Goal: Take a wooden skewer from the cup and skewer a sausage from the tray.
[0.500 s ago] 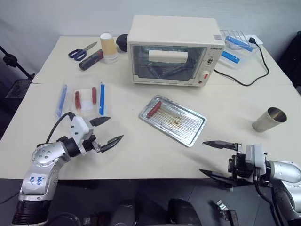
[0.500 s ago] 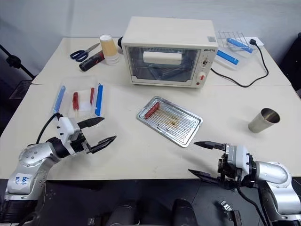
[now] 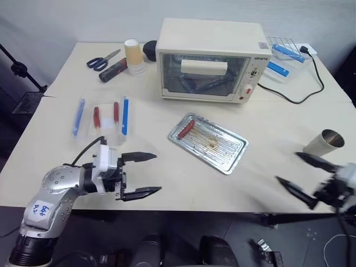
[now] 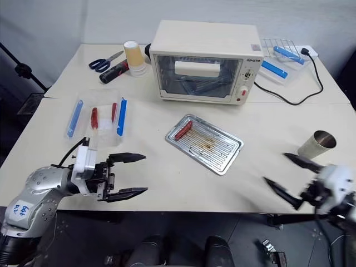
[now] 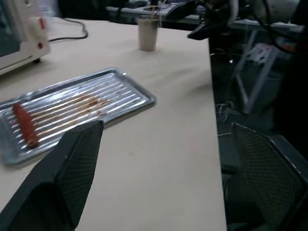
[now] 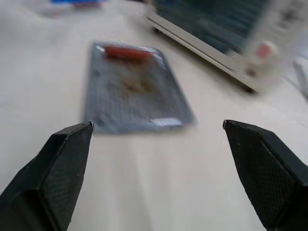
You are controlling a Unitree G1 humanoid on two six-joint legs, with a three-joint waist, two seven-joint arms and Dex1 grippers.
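Lying along the short end of the tray [image 3: 222, 153] nearest the toaster oven [image 3: 210, 59], the sausage [image 3: 184, 129] has its long axis slanting from the near-left up toward the oven, roughly parallel to that short rim. It is small, glossy and reddish-brown, rounded at both ends. The tray is a flat rectangle of silver metal with rounded corners, a ridged bottom and brown grease streaks near its middle; it sits askew in the middle of the pale table [image 3: 167, 178], its long side running from the oven's side down toward the right.

The cup [image 3: 325, 142] stands well apart from the tray near the table's right edge, a plain shiny steel tumbler, slightly tapered, without a handle. In the left wrist view a thin pale skewer [image 5: 153, 6] pokes up from its mouth, though it is too small to say more.

The left gripper [image 3: 146, 175] hovers over the near-left part of the table, pointing toward the right, its two black pointed fingers spread wide with nothing between them. The right gripper [image 3: 303, 177] sits at the near-right edge just in front of the cup, pointing toward the tray, fingers likewise wide apart and empty.

At the table's left lies a clear plastic packet [image 3: 101, 118] holding red sausages on skewers and blue strips. Scissors [image 3: 101, 60] with blue handles and a yellowish paper cup [image 3: 133, 55] sit at the back left.
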